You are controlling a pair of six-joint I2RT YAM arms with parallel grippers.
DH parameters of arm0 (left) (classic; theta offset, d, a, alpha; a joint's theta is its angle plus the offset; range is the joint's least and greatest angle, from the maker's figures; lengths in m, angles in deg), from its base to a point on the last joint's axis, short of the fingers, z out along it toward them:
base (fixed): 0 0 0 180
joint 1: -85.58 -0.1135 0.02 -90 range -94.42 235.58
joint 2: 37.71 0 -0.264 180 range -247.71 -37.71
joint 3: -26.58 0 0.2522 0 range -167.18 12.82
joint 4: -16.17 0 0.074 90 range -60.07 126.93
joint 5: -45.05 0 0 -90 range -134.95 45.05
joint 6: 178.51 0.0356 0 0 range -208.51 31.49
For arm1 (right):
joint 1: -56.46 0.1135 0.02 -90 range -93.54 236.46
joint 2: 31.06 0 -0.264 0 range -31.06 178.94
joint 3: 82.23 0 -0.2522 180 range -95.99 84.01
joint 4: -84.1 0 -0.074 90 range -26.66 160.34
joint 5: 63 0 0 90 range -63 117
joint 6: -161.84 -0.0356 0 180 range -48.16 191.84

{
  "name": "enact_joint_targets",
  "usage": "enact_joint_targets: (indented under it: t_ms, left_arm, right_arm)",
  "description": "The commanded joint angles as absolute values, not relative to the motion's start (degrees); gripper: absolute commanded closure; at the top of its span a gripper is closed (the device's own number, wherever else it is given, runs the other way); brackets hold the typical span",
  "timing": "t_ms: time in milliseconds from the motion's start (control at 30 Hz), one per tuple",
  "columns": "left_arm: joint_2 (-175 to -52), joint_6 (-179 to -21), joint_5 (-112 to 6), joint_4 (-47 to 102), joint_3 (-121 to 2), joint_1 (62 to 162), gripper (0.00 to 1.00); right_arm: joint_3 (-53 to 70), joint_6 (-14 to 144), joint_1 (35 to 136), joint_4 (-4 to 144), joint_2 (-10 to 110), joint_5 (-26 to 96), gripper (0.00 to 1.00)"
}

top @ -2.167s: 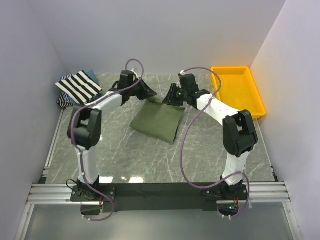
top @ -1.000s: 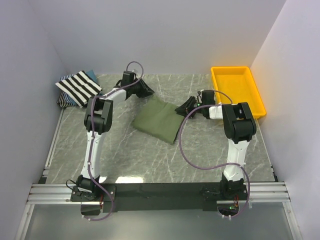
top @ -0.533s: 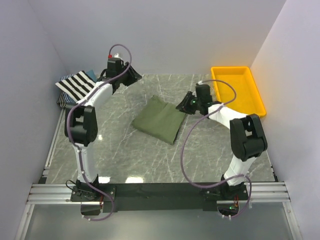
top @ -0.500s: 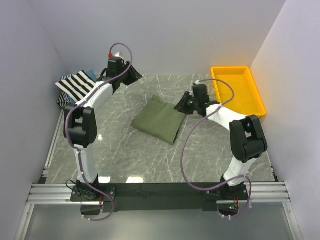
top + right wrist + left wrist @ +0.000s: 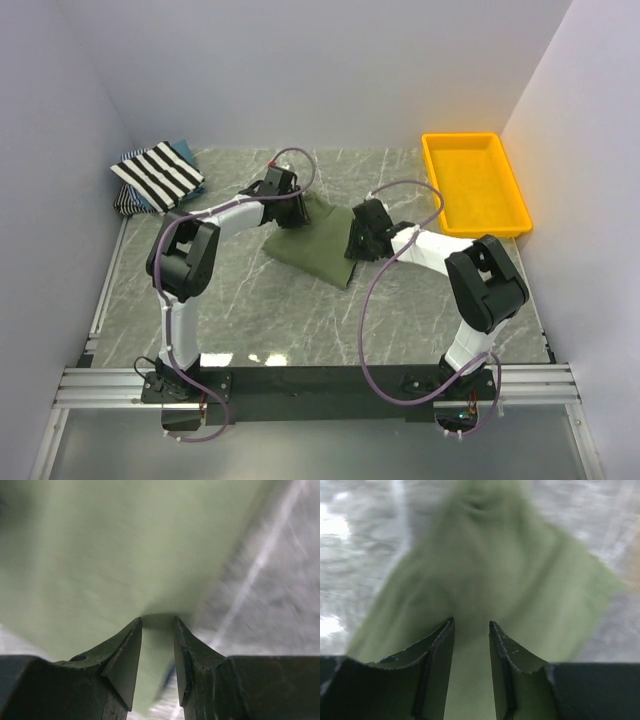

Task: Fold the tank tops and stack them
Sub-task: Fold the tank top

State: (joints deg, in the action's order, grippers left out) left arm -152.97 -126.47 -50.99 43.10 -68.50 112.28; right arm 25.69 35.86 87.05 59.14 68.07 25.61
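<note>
The olive-green tank top (image 5: 318, 245) lies folded in the middle of the table. My left gripper (image 5: 293, 212) is at its far left edge. In the left wrist view its jaws (image 5: 471, 622) stand a narrow gap apart with the green cloth (image 5: 485, 575) between them. My right gripper (image 5: 355, 243) is at the top's right edge. In the right wrist view its jaws (image 5: 158, 619) stand slightly open at the cloth's edge (image 5: 125, 545). The striped tank top (image 5: 158, 172) lies folded at the far left on a bluish one (image 5: 184, 150).
The yellow tray (image 5: 460, 137) stands at the far right. The marble table (image 5: 250, 300) is walled at the back and on both sides. Purple cables loop off both arms above the table.
Both arms had lifted away from the olive top, the left one toward the striped pile. Now both have come back down to its left and right edges. The top has barely moved.
</note>
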Motion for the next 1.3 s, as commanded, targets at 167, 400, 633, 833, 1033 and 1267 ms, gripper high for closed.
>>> enact_joint_targets:
  t_ms: [167,400,633,833,1033,1267]
  left_arm:
    - [-156.9,-129.6,-46.5,42.0,-70.4,108.6,0.59]
    - [-154.3,-129.0,-50.9,40.2,-71.9,106.2,0.54]
    - [-136.7,-140.8,-43.1,39.5,-59.1,106.3,0.45]
    - [-123.8,-153.5,-35.0,48.5,-46.6,107.6,0.35]
    - [-120.9,-157.6,-40.4,45.1,-35.0,107.7,0.32]
    - [-120.8,-158.6,-51.4,27.4,-23.9,107.3,0.29]
  right_arm:
    - [31.7,35.5,87.2,59.3,67.6,23.6,0.6]
    - [33.0,35.4,89.1,60.3,66.4,25.9,0.61]
    - [31.0,34.0,92.8,60.0,66.1,29.0,0.61]
    - [32.1,30.7,95.6,63.4,66.3,34.5,0.61]
    - [32.2,27.3,99.8,67.8,67.9,39.1,0.61]
    - [33.3,27.4,99.7,68.4,65.7,39.9,0.61]
